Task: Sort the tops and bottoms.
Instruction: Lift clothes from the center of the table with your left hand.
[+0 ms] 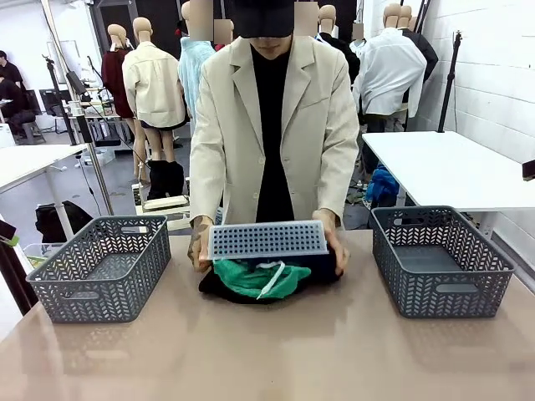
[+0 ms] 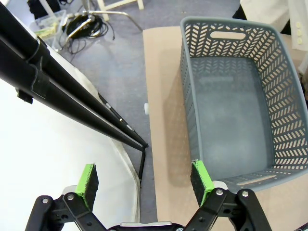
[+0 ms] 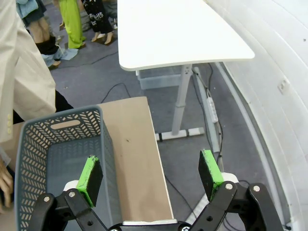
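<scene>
So, room-wise: the near half of the table (image 1: 267,359) is bare, with a wide open strip between the two grey baskets. The left basket (image 1: 104,288) sits by the left edge and the right basket (image 1: 451,292) by the right edge. Both are empty, just bare bottoms.

The clothes are bunched in the middle toward the far side. The green garment (image 1: 247,278) is on top at the front with its white drawstring (image 1: 272,280) trailing over it, and dark cloth (image 1: 219,290) sits under and beside it. Can't tell navy from black in that heap. A person in a beige blazer (image 1: 221,125) holds a third, white basket (image 1: 267,239) tipped on its side right over the pile, one hand (image 1: 199,243) at one end and the other hand (image 1: 335,248) at the other.

Left gripper (image 2: 143,168) is spread wide with nothing in it, hanging above the table's left edge, just beside the left basket. Right gripper (image 3: 149,156) is just as wide and empty. One finger is over the right basket's wall, the other out past the table's right edge above the floor, with a strip of bare table in between.
</scene>
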Motion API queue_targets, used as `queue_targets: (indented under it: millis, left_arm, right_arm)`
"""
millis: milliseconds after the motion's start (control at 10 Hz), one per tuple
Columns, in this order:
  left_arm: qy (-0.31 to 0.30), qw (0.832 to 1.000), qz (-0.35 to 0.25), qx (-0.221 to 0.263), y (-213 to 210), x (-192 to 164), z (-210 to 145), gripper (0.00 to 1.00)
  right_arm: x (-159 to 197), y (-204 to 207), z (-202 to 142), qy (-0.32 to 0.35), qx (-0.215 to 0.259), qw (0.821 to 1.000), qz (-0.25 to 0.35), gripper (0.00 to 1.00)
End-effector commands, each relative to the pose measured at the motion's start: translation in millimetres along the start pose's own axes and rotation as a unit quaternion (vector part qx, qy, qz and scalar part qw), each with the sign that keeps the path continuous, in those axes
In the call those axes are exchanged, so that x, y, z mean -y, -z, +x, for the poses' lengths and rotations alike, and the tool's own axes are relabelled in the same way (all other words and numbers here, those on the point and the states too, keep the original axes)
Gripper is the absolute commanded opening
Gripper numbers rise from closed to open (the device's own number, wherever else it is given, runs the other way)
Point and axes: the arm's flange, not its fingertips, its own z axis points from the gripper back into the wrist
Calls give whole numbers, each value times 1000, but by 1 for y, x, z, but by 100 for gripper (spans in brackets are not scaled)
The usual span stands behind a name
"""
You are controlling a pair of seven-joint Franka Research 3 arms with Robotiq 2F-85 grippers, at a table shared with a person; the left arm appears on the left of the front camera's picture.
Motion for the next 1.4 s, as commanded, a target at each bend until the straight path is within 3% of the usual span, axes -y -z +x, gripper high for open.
queue_targets:
  millis: [0, 1300]
  left_arm:
    - [1, 1000, -3, 0, -1, 0, -8, 100]
    - [1, 1000, -3, 0, -1, 0, -8, 100]
  right_arm:
    - [-2, -3, 0, 2, -7, 1000, 0, 100]
    - [-2, -3, 0, 2, -7, 1000, 0, 100]
